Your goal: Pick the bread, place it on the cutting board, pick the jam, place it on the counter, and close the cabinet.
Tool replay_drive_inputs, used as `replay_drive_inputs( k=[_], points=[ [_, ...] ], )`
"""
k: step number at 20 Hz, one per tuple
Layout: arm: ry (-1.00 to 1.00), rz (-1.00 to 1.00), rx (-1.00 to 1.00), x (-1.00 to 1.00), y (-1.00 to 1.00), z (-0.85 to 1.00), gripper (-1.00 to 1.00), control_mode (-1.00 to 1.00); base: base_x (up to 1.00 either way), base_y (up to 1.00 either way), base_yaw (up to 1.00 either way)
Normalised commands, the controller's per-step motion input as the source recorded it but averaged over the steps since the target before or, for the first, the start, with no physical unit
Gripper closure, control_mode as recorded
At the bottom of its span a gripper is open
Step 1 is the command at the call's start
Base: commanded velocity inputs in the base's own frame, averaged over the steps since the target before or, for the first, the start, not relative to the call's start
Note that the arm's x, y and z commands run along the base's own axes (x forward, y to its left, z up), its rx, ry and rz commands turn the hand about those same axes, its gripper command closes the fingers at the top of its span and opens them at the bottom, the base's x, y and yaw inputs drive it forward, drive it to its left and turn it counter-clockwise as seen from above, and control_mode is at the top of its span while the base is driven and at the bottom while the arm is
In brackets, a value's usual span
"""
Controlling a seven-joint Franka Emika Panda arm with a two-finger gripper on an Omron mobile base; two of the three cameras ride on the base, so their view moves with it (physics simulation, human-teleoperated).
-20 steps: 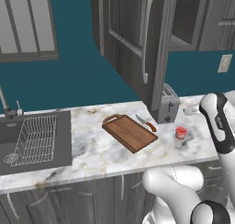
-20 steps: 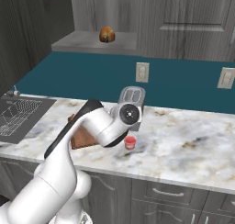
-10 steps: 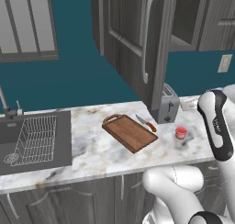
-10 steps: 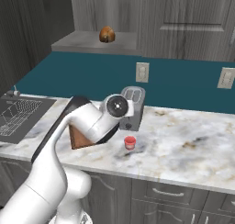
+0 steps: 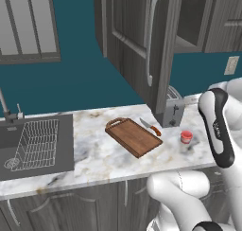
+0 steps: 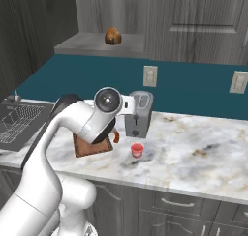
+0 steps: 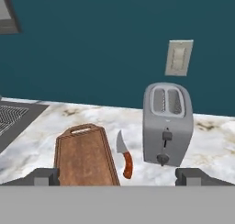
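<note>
The bread (image 6: 113,36) sits on the shelf of the open cabinet (image 5: 137,40), high above the counter (image 5: 94,154). The cutting board (image 5: 133,136) lies bare on the counter, and the hand view has it at lower left (image 7: 85,156). The jam (image 5: 186,137) stands on the counter right of the board, in front of the toaster; from the other side the jam (image 6: 137,150) is just right of my arm. My gripper (image 7: 117,176) is open, its tips wide apart and nothing between them, raised over the counter and facing the board and toaster.
A red-handled knife (image 7: 125,156) lies between the board and a silver toaster (image 7: 167,122). The sink with a wire dish rack (image 5: 38,142) is at the left. The open cabinet door (image 5: 151,59) hangs out over the toaster. A wall outlet (image 7: 179,58) is behind it.
My arm has swung left and a little upward in the right base view. The jam, board and bread have not moved.
</note>
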Motion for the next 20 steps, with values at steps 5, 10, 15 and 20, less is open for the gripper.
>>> replay_drive_inputs(
  k=[5, 10, 15, 20],
  points=[
    [0.00, -0.14, 0.00, -0.10, 0.03, 0.52, -1.00, -1.00, 0.00, 0.00, 0.00],
    [-0.01, -0.11, 0.00, -0.10, 0.12, 0.39, -1.00, -1.00, 0.00, 0.00, 0.00],
    [-0.02, -0.03, 0.00, -0.09, 0.20, 0.33, -1.00, -1.00, 0.00, 0.00, 0.00],
    [-0.02, 0.00, -0.05, -0.12, 0.27, 0.33, -1.00, -1.00, 0.00, 0.00, 0.00]
  ],
)
